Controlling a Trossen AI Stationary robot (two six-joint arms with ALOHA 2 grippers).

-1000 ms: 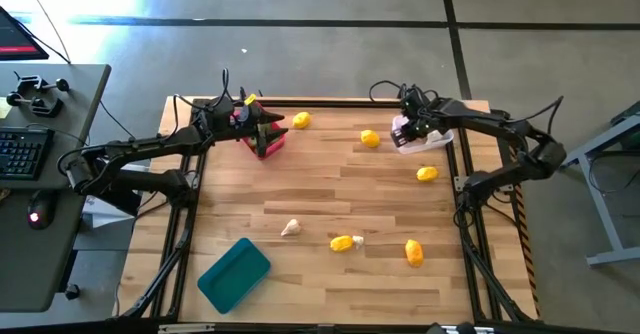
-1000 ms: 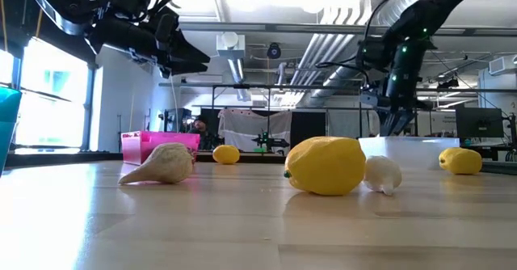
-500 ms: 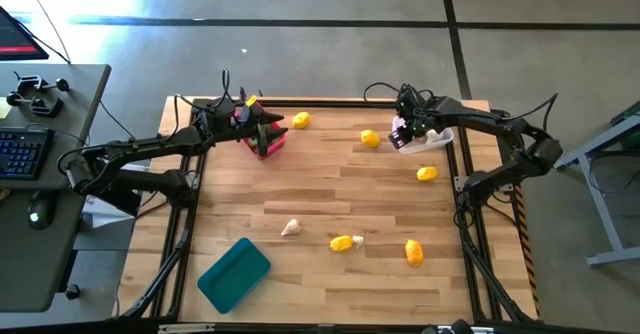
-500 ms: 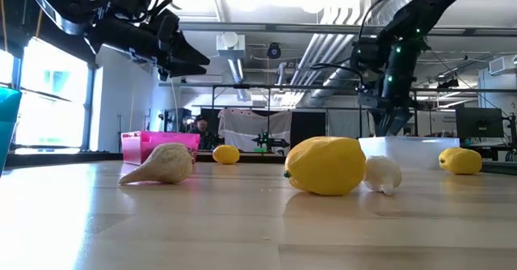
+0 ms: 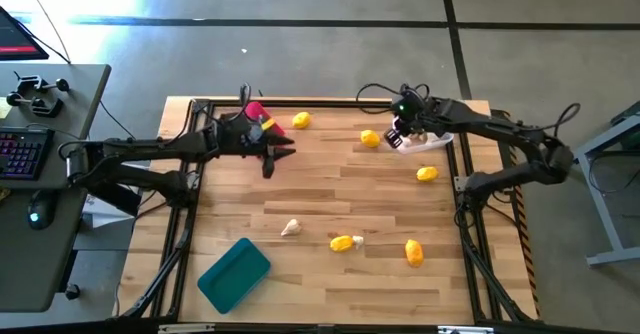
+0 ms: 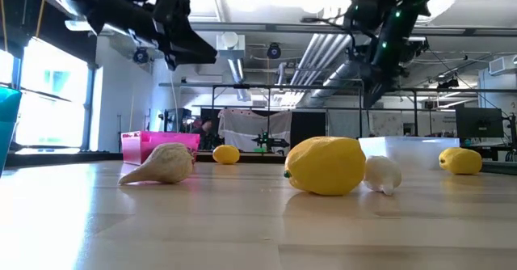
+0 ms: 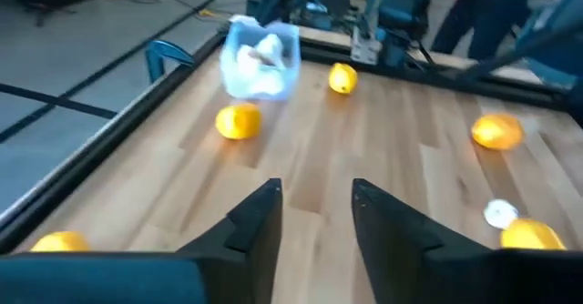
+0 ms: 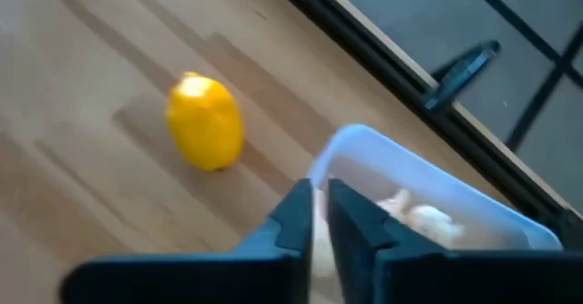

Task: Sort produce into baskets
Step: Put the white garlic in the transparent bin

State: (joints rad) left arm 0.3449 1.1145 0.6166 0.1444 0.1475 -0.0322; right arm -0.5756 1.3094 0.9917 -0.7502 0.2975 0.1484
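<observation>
The left arm reaches along the far side of the surface (image 5: pixel 330 204), its left tool (image 5: pixel 283 152) held above the wood just past the pink basket (image 5: pixel 257 110), fingers (image 7: pixel 258 220) parted with nothing between them. The right arm stretches to the far right corner, where the right tool (image 8: pixel 320 215) hangs over the whitish basket (image 5: pixel 428 143), its fingers nearly together and empty. Lemons (image 5: pixel 370 138) lie scattered, and the teal basket (image 5: pixel 233 273) sits near the front.

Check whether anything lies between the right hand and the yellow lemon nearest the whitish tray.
Nothing visible does. The right hand hangs at the rim of the whitish translucent plastic tray, and the yellow toy lemon sits just beside it with only bare wooden table between.
</observation>
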